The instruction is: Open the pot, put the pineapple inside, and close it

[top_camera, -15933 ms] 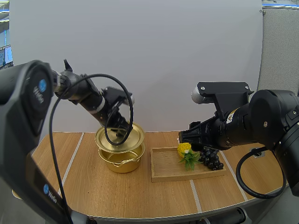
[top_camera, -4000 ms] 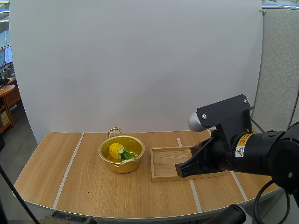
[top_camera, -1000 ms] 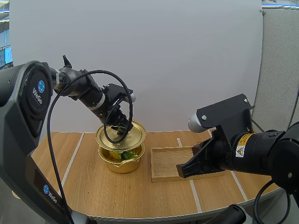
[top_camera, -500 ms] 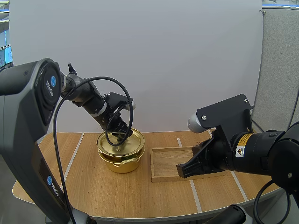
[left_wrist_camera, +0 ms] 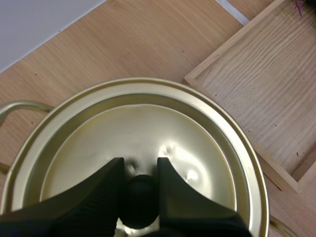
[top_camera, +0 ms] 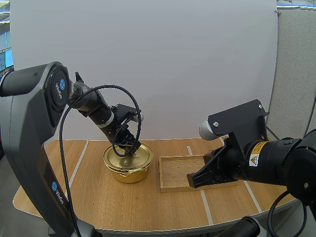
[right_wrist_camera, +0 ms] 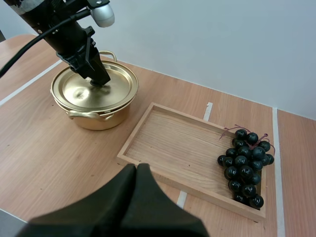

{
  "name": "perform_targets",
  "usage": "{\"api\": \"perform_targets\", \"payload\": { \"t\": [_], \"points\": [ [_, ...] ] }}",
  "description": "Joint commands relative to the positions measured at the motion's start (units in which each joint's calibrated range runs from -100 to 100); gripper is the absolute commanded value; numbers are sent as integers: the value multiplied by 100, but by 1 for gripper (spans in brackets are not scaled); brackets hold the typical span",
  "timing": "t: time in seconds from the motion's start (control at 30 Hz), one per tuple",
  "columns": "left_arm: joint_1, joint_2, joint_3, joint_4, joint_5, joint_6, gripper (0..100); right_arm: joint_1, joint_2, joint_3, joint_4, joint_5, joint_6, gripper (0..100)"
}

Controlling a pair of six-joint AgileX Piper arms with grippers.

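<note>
The gold pot [top_camera: 129, 173] stands on the table with its gold lid [top_camera: 129, 156] seated flat on the rim. My left gripper [top_camera: 129, 149] reaches down onto the lid's centre. In the left wrist view its fingers [left_wrist_camera: 114, 183] pinch the black knob [left_wrist_camera: 139, 197] of the lid [left_wrist_camera: 148, 118]. The pineapple is hidden under the lid. My right gripper [top_camera: 192, 178] hovers shut over the front of the wooden tray [top_camera: 174, 170], its fingers together as one wedge [right_wrist_camera: 137, 169]. From there the pot [right_wrist_camera: 96, 117], lid [right_wrist_camera: 79, 91] and left gripper [right_wrist_camera: 98, 81] lie ahead.
A bunch of dark grapes [right_wrist_camera: 245, 165] lies at the tray's [right_wrist_camera: 168, 143] far right end. The pot's rear handle [left_wrist_camera: 17, 106] sticks out toward the backdrop. Bare wooden table [top_camera: 98, 202] spreads in front of the pot.
My left gripper has lowered the lid from just above the pot down onto its rim, covering the pineapple. The right arm has not moved while the lid came down.
</note>
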Motion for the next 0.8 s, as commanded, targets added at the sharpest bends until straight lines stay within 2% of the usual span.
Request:
{"api": "perform_targets", "payload": {
  "t": [0.0,0.17,0.2,0.27,0.33,0.43,0.47,0.77],
  "points": [
    [-17,39,30,-1,28,59,0,-28,-31,-1,-29,-2,-40,0],
    [-17,39,30,-1,47,59,0,-28,-31,-1,-29,-2,-40,0],
    [-17,39,30,-1,72,59,3,-28,-31,-1,-29,-2,-40,0],
    [-17,39,30,9,186,59,16,-28,-31,-1,-29,-2,-40,0],
    [-17,39,30,19,253,59,41,-28,-31,-1,-29,-2,-40,0],
    [-17,-9,30,31,299,-5,96,-28,-31,-1,-29,-2,-40,0],
    [-17,-36,30,31,299,-67,100,-28,-31,-1,-29,-2,-40,0],
    [-17,-1077,-170,275,697,-186,100,-28,-31,-1,-29,-2,-40,0]
  ]
}}
